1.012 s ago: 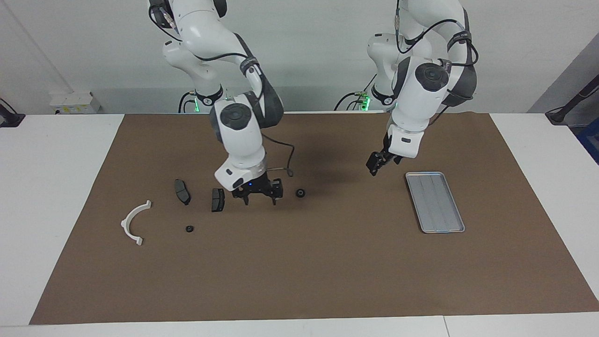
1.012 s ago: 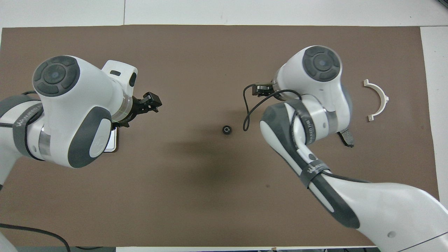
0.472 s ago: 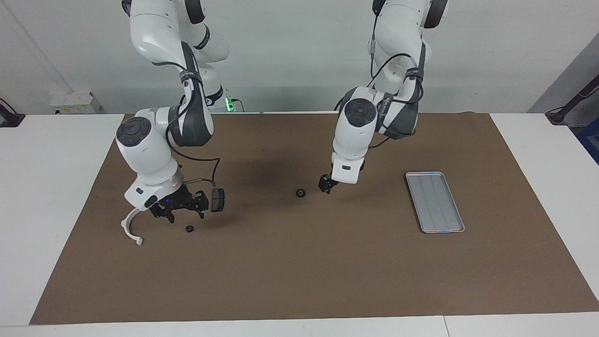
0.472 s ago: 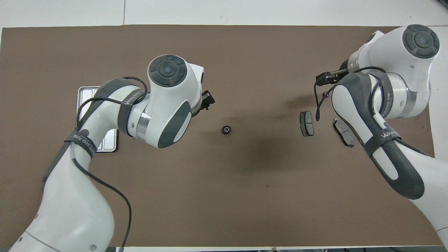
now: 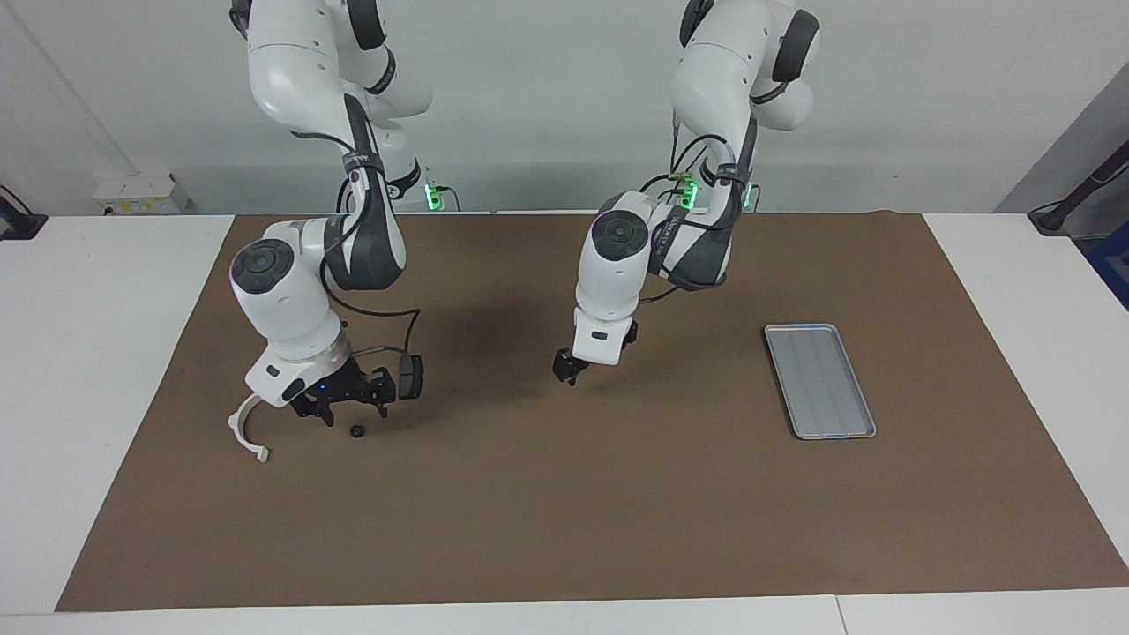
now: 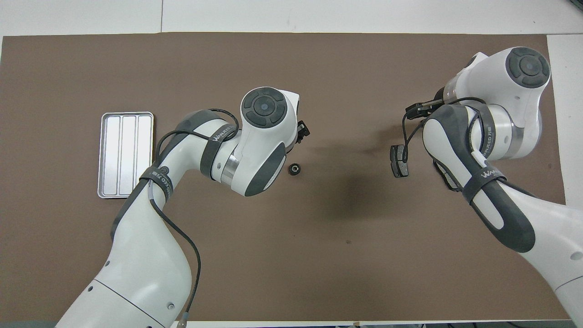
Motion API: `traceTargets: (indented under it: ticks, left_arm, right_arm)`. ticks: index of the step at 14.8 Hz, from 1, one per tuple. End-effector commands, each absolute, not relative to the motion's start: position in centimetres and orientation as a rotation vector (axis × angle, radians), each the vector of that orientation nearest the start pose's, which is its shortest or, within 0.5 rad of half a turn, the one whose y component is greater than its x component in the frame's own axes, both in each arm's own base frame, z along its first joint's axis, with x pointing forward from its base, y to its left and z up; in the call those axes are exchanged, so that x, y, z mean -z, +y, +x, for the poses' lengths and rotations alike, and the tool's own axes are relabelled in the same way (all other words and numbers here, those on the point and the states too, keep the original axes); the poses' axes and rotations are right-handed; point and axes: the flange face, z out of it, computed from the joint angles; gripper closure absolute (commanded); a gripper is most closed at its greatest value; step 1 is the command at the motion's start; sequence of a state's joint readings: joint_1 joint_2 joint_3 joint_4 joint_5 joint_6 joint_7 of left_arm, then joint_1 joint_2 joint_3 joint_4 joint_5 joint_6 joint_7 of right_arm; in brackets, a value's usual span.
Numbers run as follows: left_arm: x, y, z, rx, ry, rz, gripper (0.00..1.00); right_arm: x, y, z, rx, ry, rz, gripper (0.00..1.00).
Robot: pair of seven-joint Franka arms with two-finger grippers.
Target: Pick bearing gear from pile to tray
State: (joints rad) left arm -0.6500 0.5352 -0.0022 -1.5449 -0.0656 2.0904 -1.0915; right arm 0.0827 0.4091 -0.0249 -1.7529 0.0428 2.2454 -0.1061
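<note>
The pile lies at the right arm's end of the mat: a white half-ring bracket (image 5: pixel 246 431), a dark grey plate (image 5: pixel 408 375) and a tiny black ring (image 5: pixel 356 430). My right gripper (image 5: pixel 347 409) is open and hangs just above this ring, beside the plate; the second plate is mostly hidden under the arm. Another black ring (image 6: pixel 295 169) lies at mid-table. My left gripper (image 5: pixel 564 368) is low over it and hides it in the facing view. The silver tray (image 5: pixel 820 381) lies at the left arm's end, with nothing in it.
A brown mat (image 5: pixel 564 511) covers the table, with white table edges around it. In the overhead view the plate (image 6: pixel 399 160) shows beside the right arm, and the tray (image 6: pixel 126 155) shows beside the left arm's elbow.
My left gripper has moved from beside the tray to over the mid-table ring. My right arm has swung from mid-table to the pile and settled lower over the small ring.
</note>
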Motion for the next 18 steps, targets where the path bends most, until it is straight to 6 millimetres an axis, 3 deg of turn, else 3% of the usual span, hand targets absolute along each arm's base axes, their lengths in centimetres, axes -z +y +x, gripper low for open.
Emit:
traceTargets:
  ticks: [1, 8, 13, 18]
  left_arm:
    - [-31.3, -44.8, 53.6, -0.097, -0.72, -3.077, 0.0]
    - [-30.6, -44.8, 53.2, -0.111, -0.76, -3.06, 0.03]
    - [-30.3, -44.8, 53.0, -0.108, -0.792, -3.058, 0.14]
    - [-29.3, -45.2, 52.0, -0.093, -0.804, -3.065, 0.15]
  right_arm:
    - [-33.0, 3.0, 65.8, 0.156, -0.254, -3.095, 0.13]
    - [-31.2, 0.9, 66.0, 0.139, -0.267, -3.099, 0.13]
    - [-30.0, 1.0, 66.2, 0.148, -0.263, -3.1, 0.14]
    - [-29.2, 1.8, 66.2, 0.138, -0.265, -3.099, 0.15]
